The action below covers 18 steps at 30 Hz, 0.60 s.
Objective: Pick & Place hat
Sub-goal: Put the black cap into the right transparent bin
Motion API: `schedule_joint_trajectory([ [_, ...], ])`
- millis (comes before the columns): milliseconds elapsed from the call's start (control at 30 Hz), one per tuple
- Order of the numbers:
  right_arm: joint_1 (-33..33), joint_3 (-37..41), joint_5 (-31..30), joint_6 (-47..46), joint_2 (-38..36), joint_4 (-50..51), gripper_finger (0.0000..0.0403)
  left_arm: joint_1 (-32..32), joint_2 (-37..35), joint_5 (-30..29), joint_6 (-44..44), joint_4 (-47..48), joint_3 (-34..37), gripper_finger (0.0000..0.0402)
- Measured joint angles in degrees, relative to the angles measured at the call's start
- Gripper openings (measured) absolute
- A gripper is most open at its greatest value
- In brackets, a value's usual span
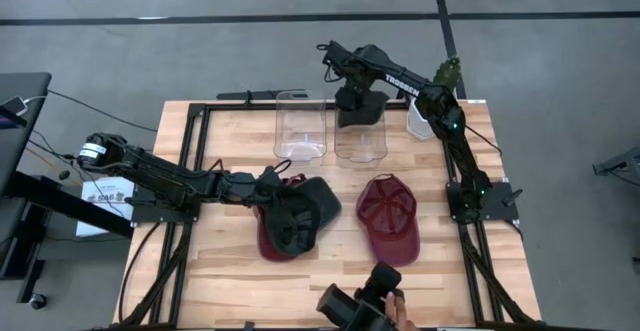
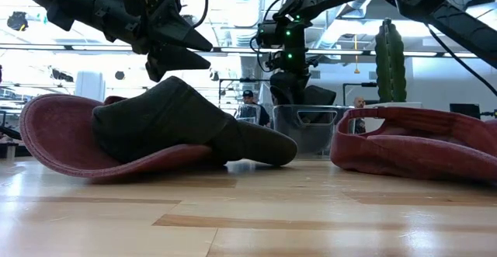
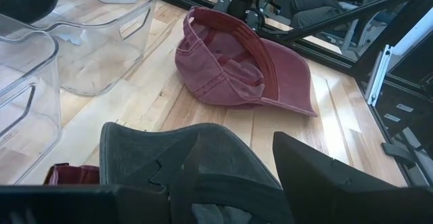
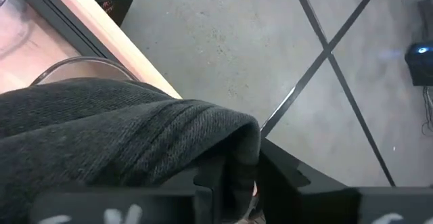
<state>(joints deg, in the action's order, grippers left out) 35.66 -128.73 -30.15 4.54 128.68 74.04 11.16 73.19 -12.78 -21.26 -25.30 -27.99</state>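
Both pincers differ: left pincer (image 2: 182, 51) gapes above the dark hat (image 1: 300, 216) (untouched), right pincer (image 1: 360, 99) clenches dark cloth (image 4: 122, 136).

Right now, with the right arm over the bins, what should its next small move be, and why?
Probably open its fingers. The right gripper is shut on a dark grey hat, and the high view shows it over the right-hand clear bin, so letting go should drop the hat in. The left gripper hovers open over another dark hat.
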Motion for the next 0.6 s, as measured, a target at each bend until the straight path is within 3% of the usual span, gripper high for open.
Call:
schedule_joint_trajectory([
  [333,0.00,0.00,-0.02,1.65,0.00,-1.54,0.0112,-0.01,0.00,0.00,0.00,0.00,0.00,0.0186],
  [600,0.01,-0.02,-1.53,2.17,-0.48,-2.52,0.0110,-0.01,0.00,0.01,0.01,0.04,0.00,0.0186],
])
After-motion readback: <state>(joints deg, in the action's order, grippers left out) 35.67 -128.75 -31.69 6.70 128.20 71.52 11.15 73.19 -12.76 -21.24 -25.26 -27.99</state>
